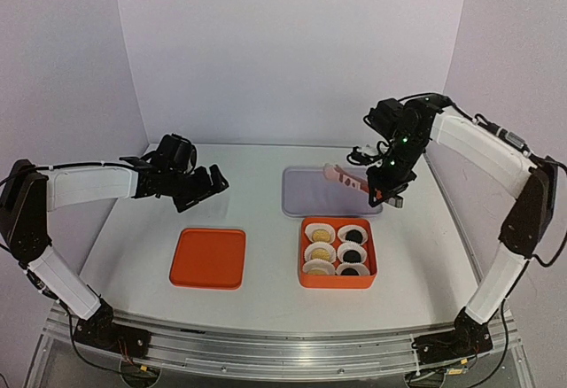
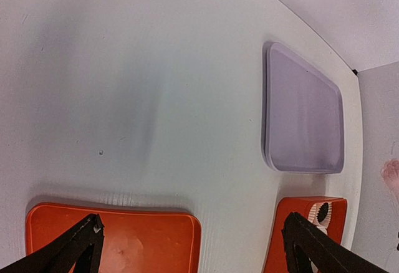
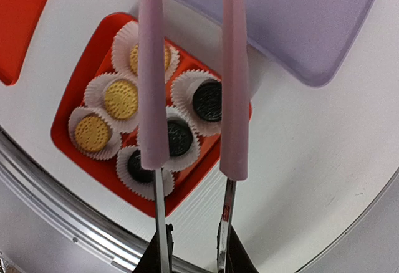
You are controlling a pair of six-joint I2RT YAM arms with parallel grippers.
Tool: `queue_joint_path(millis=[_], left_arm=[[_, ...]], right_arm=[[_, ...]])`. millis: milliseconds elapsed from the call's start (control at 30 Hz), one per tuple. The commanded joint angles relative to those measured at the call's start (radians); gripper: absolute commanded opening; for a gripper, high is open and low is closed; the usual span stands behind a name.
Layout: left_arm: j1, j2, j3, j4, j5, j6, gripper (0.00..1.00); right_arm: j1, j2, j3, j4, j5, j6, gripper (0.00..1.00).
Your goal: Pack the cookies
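All six small round cookies point(image 3: 120, 98), golden and dark, lie in the square orange box point(image 1: 337, 283), near right; the right gripper point(image 3: 193, 257) holds pink-tipped metal tongs point(image 3: 151, 86), slightly apart and empty; I judge only the flat orange lid point(image 1: 208, 258), left, remains.

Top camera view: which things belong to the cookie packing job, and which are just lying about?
Job: round black and golden cookies; orange square plastic box; pink-tipped metal tongs in right end effector; flat orange plastic lid.
Lying about: lavender rectangular plastic tray.
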Motion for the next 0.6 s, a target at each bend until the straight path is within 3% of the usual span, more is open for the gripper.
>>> queue_joint_path(millis=[0, 200, 567], left_arm=[[0.004, -0.026, 0.024, -0.056, -0.051, -0.006, 1.0], [0.004, -0.039, 0.006, -0.1, -0.068, -0.044, 1.0], [0.004, -0.036, -0.024, -0.141, -0.084, -0.088, 1.0]], right_arm=[[-0.076, 0.152, 0.132, 0.045, 0.016, -0.098, 0.2], [-0.214, 0.329, 0.268, 0.057, 0.089, 0.049, 0.2], [-0.29, 0.29, 0.023, 0.25, 0.35, 0.269, 0.21]])
